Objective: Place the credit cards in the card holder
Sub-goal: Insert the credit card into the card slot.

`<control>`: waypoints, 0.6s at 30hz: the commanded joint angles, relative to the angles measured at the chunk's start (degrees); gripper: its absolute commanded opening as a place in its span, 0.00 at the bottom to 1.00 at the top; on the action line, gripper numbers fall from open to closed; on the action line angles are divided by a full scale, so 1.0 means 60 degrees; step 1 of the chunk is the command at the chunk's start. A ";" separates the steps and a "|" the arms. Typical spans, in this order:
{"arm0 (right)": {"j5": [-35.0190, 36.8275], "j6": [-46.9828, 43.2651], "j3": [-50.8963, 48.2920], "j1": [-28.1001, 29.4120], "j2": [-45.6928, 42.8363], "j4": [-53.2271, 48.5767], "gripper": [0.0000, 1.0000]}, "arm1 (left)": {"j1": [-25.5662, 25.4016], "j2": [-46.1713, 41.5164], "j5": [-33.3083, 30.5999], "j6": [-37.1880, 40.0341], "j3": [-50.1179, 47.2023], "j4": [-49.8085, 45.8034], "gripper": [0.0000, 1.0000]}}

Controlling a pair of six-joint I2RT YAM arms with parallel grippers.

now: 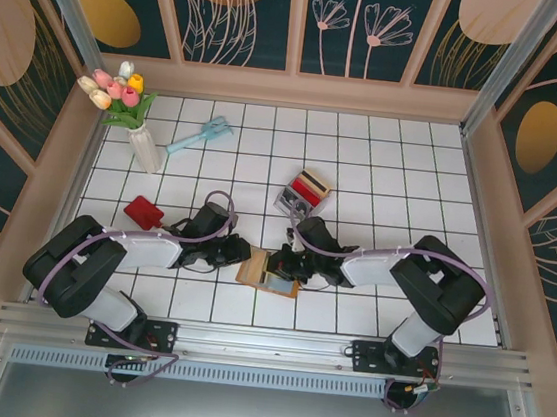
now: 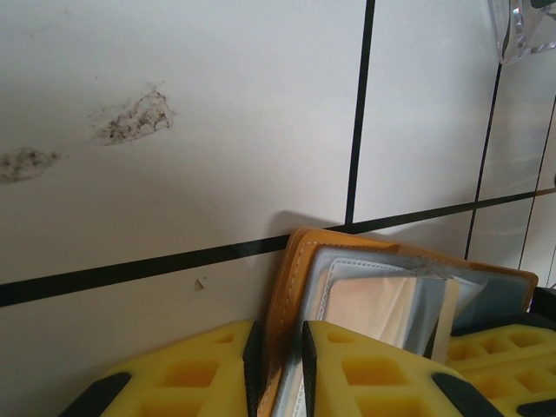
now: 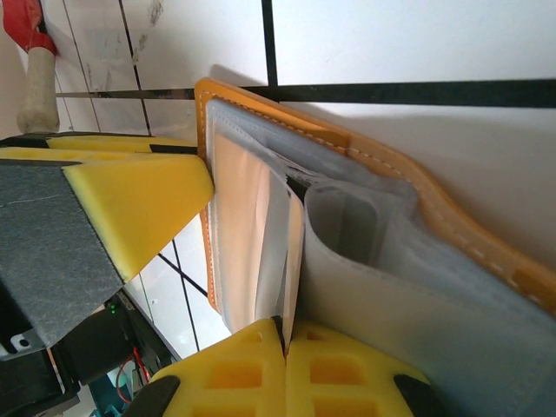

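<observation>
Card holder (image 1: 269,271): lay open on tiled table (image 1: 383,170), near edge, centre, between my grippers.
Left gripper (image 2: 278,347): I clamped holder's orange left edge.
Right gripper (image 3: 284,334): fingers pressed together on tan card (image 3: 252,226), at holder's grey pocket.

The card holder (image 1: 269,271) lies before the tray (image 1: 287,202) (cards (image 1: 311,184) stand inside it).

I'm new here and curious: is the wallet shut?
No, the wallet lies spread open, its inside facing up.
</observation>
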 commanded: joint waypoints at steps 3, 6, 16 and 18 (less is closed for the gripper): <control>0.0209 -0.0040 0.0360 0.0239 0.0411 -0.0019 0.10 | -0.0088 0.0024 -0.0113 0.0043 -0.0176 -0.0006 0.24; 0.0423 -0.0176 0.0361 0.0254 0.0120 -0.0422 0.13 | -0.0095 -0.0007 -0.0161 0.0067 -0.0187 -0.0056 0.24; 0.0858 -0.0570 0.0214 0.0247 -0.0744 -0.1650 0.20 | -0.0100 0.0066 -0.0189 0.0083 -0.0172 -0.0050 0.24; 0.0848 -0.0585 0.0148 0.0262 -0.0759 -0.1561 0.17 | -0.0094 0.0066 -0.0189 0.0080 -0.0158 -0.0053 0.24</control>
